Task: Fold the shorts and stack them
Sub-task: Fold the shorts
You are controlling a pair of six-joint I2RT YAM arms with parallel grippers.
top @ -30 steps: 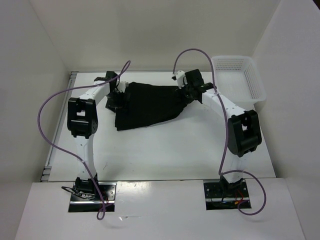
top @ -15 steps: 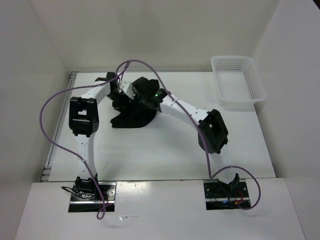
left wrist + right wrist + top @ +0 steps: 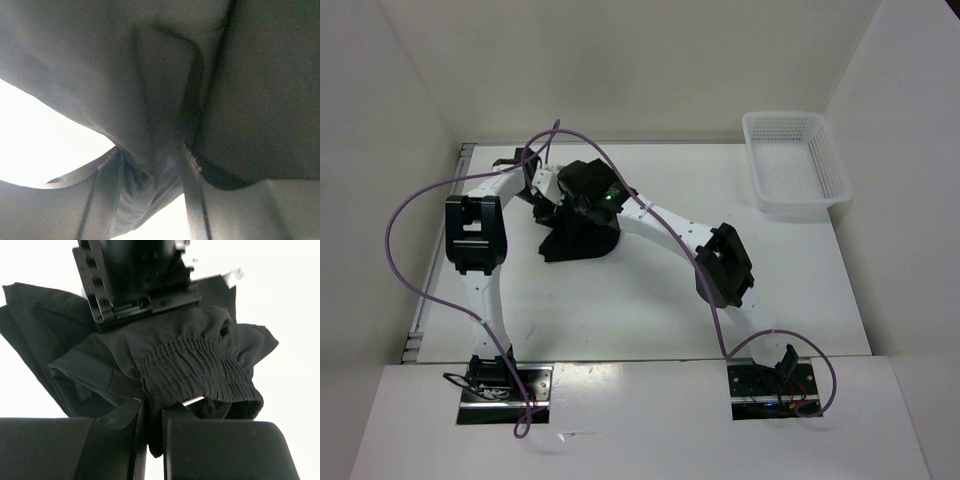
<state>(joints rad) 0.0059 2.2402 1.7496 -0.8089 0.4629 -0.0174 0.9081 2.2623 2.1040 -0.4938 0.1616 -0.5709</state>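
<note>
shorts (image 3: pixel 578 238) lie bunched in a dark heap on the far left part of the tabletop (image 3: pixel 660 300), well apart from the white mesh basket (image 3: pixel 796 207) at the far right corner; right arm reaches across to the left side so both grippers meet over the heap; right gripper (image 3: pixel 154 414) has its jaws clenched on a fold of the shorts, the gathered elastic waistband (image 3: pixel 195 365) bulging just above the fingertips, a grip that looks meant to carry one side of the garment over the other; left gripper (image 3: pixel 542 197) sits at the heap's far left edge, probably pinning or holding the opposite side so the cloth does not drag; left wrist view is filled with dark fabric and seams pressed close to the lens, so cannot tell whether the left jaws are clenched or released; fabric is doubled over itself in loose layers, not flat; judgement: mid-fold, first half-fold about brought together, edges not yet squared; next likely need is to lay the held edge down aligned and let go without the soft cloth springing back or sticking to the pads; stacking not yet begun.
</note>
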